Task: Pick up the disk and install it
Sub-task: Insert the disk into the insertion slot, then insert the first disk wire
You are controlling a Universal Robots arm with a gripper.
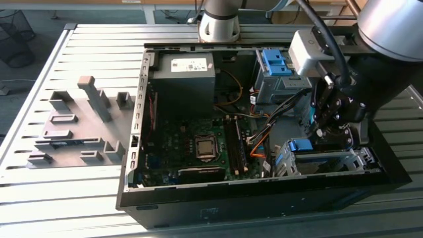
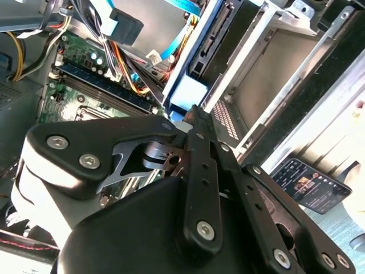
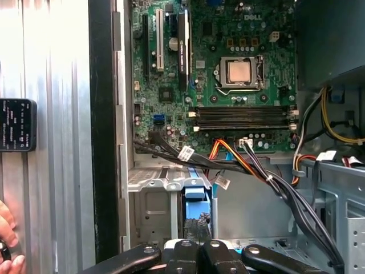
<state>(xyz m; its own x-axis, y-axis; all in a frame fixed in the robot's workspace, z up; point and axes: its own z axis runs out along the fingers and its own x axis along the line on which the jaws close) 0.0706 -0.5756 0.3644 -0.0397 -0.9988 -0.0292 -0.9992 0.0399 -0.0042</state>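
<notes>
The disk (image 1: 324,161) lies inside the metal drive cage (image 1: 283,163) at the near right corner of the open computer case. Its blue bracket (image 1: 300,145) sticks up at the cage's inner end. My gripper (image 1: 325,133) hangs just above that end, fingers shut together. In the second wrist view the gripper (image 2: 193,113) hangs just above the light blue tab (image 2: 185,94) of the bracket, with the disk's dark connector end (image 2: 214,43) beyond. In the first wrist view the gripper (image 3: 197,228) hangs just above the blue bracket (image 3: 194,194) inside the cage (image 3: 151,208).
A cable bundle (image 3: 251,165) crosses just beside the cage. The motherboard (image 1: 198,144), grey power supply (image 1: 188,69) and a blue latch piece (image 1: 274,62) fill the case. A grey fixture plate (image 1: 79,124) lies at the exterior view's left. A dark handset (image 3: 17,124) and a hand (image 3: 7,240) are outside the case.
</notes>
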